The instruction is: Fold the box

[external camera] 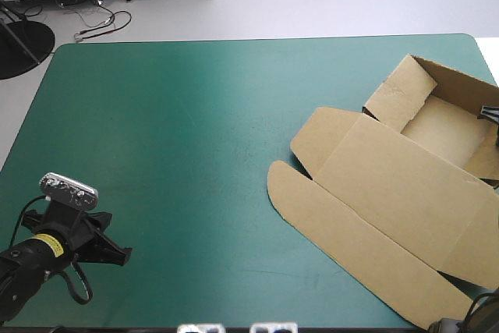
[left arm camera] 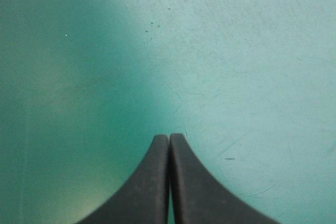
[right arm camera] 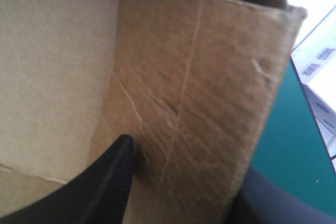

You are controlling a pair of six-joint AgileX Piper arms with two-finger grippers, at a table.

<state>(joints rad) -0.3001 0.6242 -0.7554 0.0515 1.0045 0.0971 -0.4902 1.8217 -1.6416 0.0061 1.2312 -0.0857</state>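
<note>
The brown box [external camera: 390,185] lies at the table's right side. Its tray part [external camera: 437,126] at the far right has raised walls, and the lid and flaps [external camera: 351,239] lie flat toward the near edge. Only the tip of my right gripper [external camera: 490,112] shows, at the tray's right wall. In the right wrist view that gripper [right arm camera: 184,174] straddles the upright wall [right arm camera: 210,103], with one finger [right arm camera: 113,182] inside the tray and the other outside. My left gripper [external camera: 117,255] rests shut near the table's front left corner, over bare teal-green cover [left arm camera: 169,137], far from the box.
The table's right edge [external camera: 487,60] runs close beside the tray. The teal-green cover [external camera: 179,138] stretches bare from the box to the left gripper.
</note>
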